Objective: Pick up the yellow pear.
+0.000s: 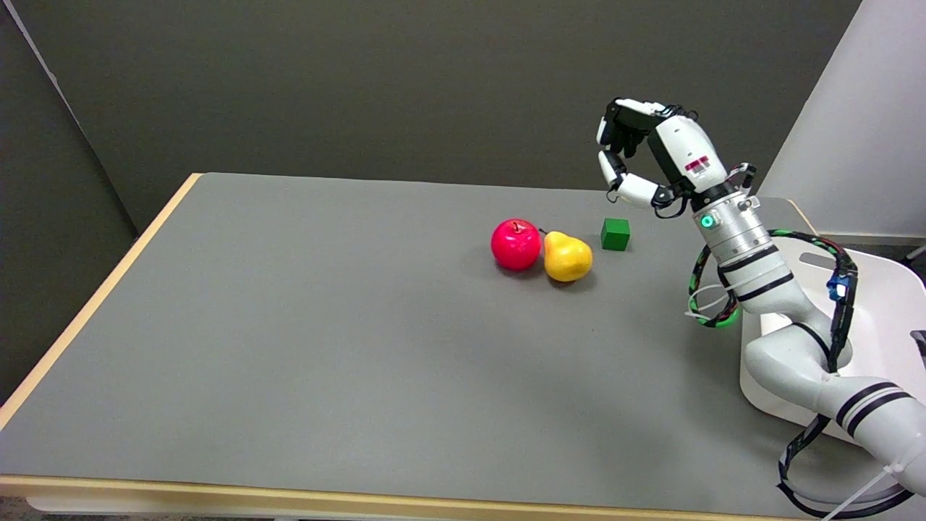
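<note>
1. The right hand hangs raised over the table's far right part, fingers curled in on nothing, palm turned toward the picture's left.
2. Nearest below it, slightly left, sits a green cube.
3. Further down-left lies the yellow pear on the grey table, well apart from the hand, its narrow stem end pointing up-left.
4. The pear's left side touches, or all but touches, a red apple; the free flank faces the hand, so a reach down-left past the cube seems called for.
</note>
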You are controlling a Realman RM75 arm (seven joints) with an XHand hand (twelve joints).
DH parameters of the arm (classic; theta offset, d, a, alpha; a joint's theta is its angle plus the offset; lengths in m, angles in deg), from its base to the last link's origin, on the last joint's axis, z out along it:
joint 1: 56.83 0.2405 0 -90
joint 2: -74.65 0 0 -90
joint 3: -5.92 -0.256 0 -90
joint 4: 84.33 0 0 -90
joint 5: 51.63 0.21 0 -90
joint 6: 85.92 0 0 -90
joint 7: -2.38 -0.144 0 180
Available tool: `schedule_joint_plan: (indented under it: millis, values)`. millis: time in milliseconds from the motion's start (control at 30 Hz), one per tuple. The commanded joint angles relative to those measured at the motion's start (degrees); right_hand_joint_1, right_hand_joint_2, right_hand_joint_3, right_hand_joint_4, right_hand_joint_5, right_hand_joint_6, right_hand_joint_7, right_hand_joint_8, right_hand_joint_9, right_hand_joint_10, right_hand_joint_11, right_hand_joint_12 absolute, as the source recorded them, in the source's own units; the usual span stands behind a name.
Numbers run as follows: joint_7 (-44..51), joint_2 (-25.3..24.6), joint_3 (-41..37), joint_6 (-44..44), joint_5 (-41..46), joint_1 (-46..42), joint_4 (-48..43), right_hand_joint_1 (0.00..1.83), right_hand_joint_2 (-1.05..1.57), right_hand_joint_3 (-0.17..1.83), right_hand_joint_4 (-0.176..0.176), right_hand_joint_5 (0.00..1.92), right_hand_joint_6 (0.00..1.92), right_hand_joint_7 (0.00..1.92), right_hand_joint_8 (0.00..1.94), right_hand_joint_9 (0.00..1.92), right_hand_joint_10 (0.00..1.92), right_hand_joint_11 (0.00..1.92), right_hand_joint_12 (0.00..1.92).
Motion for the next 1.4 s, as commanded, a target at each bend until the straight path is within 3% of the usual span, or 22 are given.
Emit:
schedule_joint_plan:
  millis: [33,100,167,300,467,1100,1133,1167,1333,1400]
  values:
    - [-2.46,0.70,9.00,2.33,8.97,-2.10,0.61,0.91,1.02,0.50,-0.009,0.60,1.38,0.77,1.10,0.78,1.44,0.36,1.88]
    - [-3.07,0.70,10.07,2.43,9.85,-2.24,1.05,0.81,0.71,0.89,0.013,0.47,1.00,0.67,0.94,0.68,1.33,0.51,1.79]
    - [-3.10,0.70,11.48,2.21,10.21,-2.41,1.15,0.68,0.66,0.90,0.014,0.37,0.69,0.52,0.66,0.47,1.13,0.48,1.68]
    - [-3.16,0.70,13.82,1.66,10.21,-2.64,1.15,0.53,0.62,0.94,0.019,0.28,0.56,0.35,0.51,0.30,0.87,0.41,1.64]
    - [-3.18,0.70,16.52,0.84,10.45,-2.82,1.39,0.52,0.63,0.85,0.014,0.26,0.46,0.27,0.36,0.18,0.82,0.32,1.55]
    - [-4.87,-0.82,17.58,-3.15,9.67,0.26,10.88,0.53,0.63,0.86,0.015,0.24,0.44,0.26,0.34,0.16,0.78,0.28,1.50]
    - [-9.22,-2.35,21.59,-0.14,15.33,-1.59,2.45,0.53,0.63,0.86,0.016,0.24,0.44,0.26,0.34,0.16,0.78,0.28,1.49]
    - [-5.85,-1.19,18.65,-2.43,10.59,0.68,9.93,0.54,0.63,0.86,0.017,0.24,0.44,0.26,0.34,0.16,0.78,0.27,1.48]
    - [-4.78,-0.82,17.77,-3.17,7.47,3.03,13.50,0.53,0.61,0.92,0.016,0.24,0.47,0.25,0.36,0.14,0.73,0.09,1.27]
    - [-4.78,-0.82,17.70,-3.17,7.02,3.10,13.53,0.54,0.59,0.94,0.015,0.23,0.49,0.24,0.39,0.10,0.68,0.01,1.05]
